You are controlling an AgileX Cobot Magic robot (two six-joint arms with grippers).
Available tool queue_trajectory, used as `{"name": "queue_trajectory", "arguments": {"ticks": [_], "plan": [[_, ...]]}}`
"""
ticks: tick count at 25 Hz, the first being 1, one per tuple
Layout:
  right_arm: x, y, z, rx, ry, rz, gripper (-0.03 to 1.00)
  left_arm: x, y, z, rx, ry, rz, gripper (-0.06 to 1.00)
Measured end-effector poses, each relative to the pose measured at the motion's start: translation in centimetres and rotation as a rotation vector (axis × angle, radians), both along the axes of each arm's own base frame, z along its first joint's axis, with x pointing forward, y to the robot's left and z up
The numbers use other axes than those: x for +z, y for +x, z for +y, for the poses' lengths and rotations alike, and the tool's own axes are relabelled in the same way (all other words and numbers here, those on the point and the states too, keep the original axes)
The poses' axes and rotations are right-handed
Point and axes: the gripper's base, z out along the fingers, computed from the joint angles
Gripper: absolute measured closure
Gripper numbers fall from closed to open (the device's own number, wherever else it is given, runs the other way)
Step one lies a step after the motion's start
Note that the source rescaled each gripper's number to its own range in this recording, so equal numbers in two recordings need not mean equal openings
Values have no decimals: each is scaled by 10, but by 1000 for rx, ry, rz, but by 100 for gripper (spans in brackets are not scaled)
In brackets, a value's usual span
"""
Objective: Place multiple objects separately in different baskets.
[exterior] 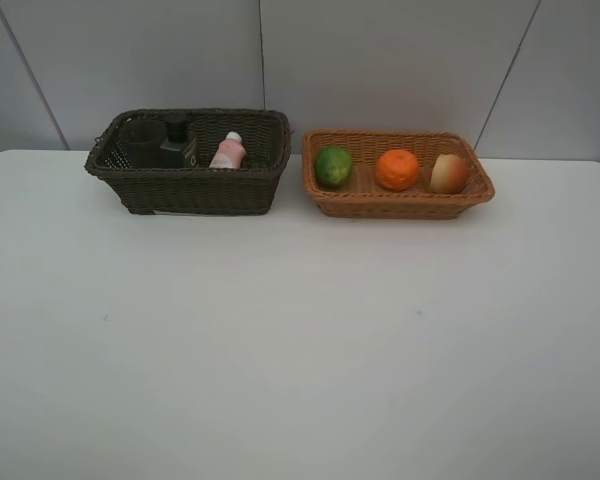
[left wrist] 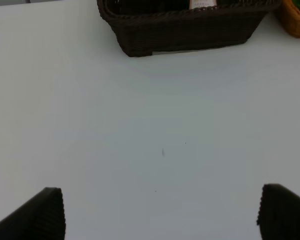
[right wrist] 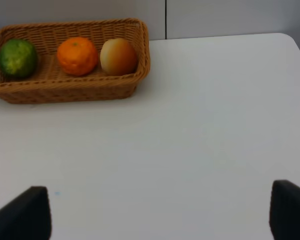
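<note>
The dark brown basket (exterior: 195, 190) stands at the back left and holds the black cup (exterior: 142, 141), the dark green pump bottle (exterior: 178, 145) and the pink bottle (exterior: 228, 151). The light orange-brown basket (exterior: 397, 202) at the back right holds the lime (exterior: 333, 166), the orange (exterior: 397, 169) and the peach-like fruit (exterior: 448, 173). My left gripper (left wrist: 162, 212) is open and empty above the table, short of the dark basket (left wrist: 185, 30). My right gripper (right wrist: 162, 212) is open and empty, short of the light basket (right wrist: 65, 87) with lime (right wrist: 17, 58), orange (right wrist: 77, 56) and peach (right wrist: 118, 56).
The white table (exterior: 300, 340) stretches in front of both baskets. A grey panelled wall (exterior: 380, 60) rises right behind them. The table's right edge shows in the right wrist view (right wrist: 295, 47). Neither arm appears in the exterior high view.
</note>
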Motion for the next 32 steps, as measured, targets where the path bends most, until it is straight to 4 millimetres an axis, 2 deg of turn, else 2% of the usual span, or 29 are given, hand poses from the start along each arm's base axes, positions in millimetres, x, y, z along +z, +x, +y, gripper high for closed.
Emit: {"name": "queue_trajectory", "arguments": {"ticks": [5,7,14,32], "plan": [[0,0,0,0,0,0,13,-32,-3,0,0,-2,-19,-5],[0,0,0,0,0,0,13,-39,-2,0,0,-1,-12,-5],[0,0,0,0,0,0,13,-38,-7,1,5,4,-61,-5],[0,0,0,0,0,0,13,-38,-7,2,11,14,-62,-5]]}}
